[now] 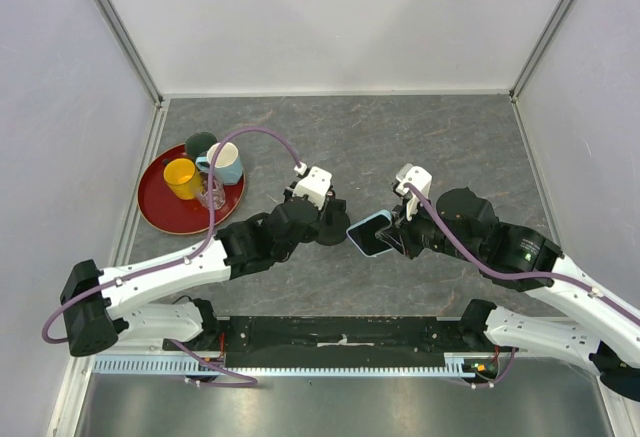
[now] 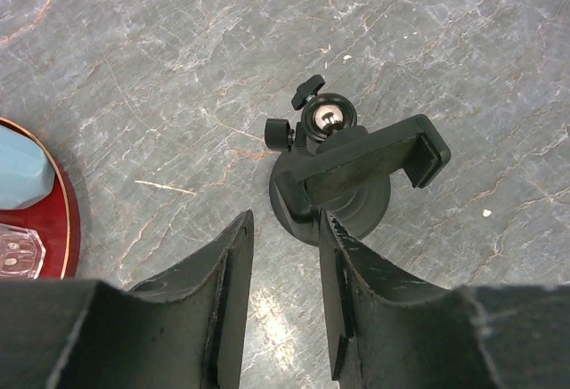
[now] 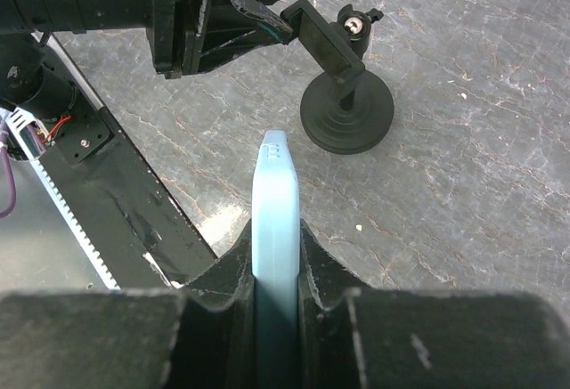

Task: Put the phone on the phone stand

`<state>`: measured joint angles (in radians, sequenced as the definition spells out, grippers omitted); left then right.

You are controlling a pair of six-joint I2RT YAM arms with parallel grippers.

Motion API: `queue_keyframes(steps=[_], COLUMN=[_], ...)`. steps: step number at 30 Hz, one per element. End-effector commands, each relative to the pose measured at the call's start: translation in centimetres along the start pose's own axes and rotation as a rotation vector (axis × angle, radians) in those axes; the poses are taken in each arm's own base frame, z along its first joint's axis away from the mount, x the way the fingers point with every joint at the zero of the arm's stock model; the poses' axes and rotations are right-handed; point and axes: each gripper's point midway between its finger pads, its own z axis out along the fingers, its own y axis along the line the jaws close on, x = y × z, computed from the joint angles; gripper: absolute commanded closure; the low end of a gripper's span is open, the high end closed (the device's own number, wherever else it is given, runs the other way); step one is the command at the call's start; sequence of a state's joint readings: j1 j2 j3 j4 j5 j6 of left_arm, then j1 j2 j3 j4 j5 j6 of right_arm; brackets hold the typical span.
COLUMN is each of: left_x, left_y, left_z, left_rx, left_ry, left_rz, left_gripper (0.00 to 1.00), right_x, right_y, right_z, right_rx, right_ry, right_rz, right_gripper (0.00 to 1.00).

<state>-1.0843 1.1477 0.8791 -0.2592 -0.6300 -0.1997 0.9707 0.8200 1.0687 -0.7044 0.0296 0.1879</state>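
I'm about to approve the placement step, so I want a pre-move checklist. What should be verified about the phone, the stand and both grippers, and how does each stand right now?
1. Grip secure: ok. The right gripper is shut on the phone, held screen-up at a tilt.
2. Stand upright: ok. The phone stand sits on its round base on the table.
3. Free cradle: ok, nothing in it.
4. Path clear: ok, bare table between phone and stand.
5. Stand steadied: cannot tell. The left gripper is open beside the cradle; contact is unclear.
6. Cradle wide enough for the phone: cannot tell.
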Motion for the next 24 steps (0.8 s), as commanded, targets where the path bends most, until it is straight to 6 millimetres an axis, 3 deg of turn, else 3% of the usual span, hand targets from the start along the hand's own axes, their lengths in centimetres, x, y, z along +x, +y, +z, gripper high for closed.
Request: queue_keyframes(steps=[1,8,16,22,24], left_x=[-1.18,-1.36,-1.37,-1.16,-1.00], left_y=[-0.08,-0.20,-0.16,0.02,-0.40], left_z=[0.39,0.78,1.07,1.14,1.15], left_rx=[-0.035,-0.046,-0.049,-0.056,-0.023], left_ry=[-0.053,-0.068,-0.087,-0.087,-0.087], left_rz=[-0.073,-0.079,-0.068,-0.046,-0.015], left_gripper=[0.59,0.57,0.65,0.81,0.96], right_x=[-3.16,-3.01,-3.10,-3.09,-2.92], right_y=[0.85,0.92,1.50,1.51,1.55], right_z=[-0.48,-0.27,-0.39,-0.08,0.11], right_rx=[-0.034,-0.035,-0.069,-0.068,-0.070], right_ry=[-0.114,-0.101,-0.104,-0.104,-0.097], right_rz=[0.019,0.023,0.023,0.031,0.024], right_gripper=[1.00,1.00,1.00,1.00,1.00])
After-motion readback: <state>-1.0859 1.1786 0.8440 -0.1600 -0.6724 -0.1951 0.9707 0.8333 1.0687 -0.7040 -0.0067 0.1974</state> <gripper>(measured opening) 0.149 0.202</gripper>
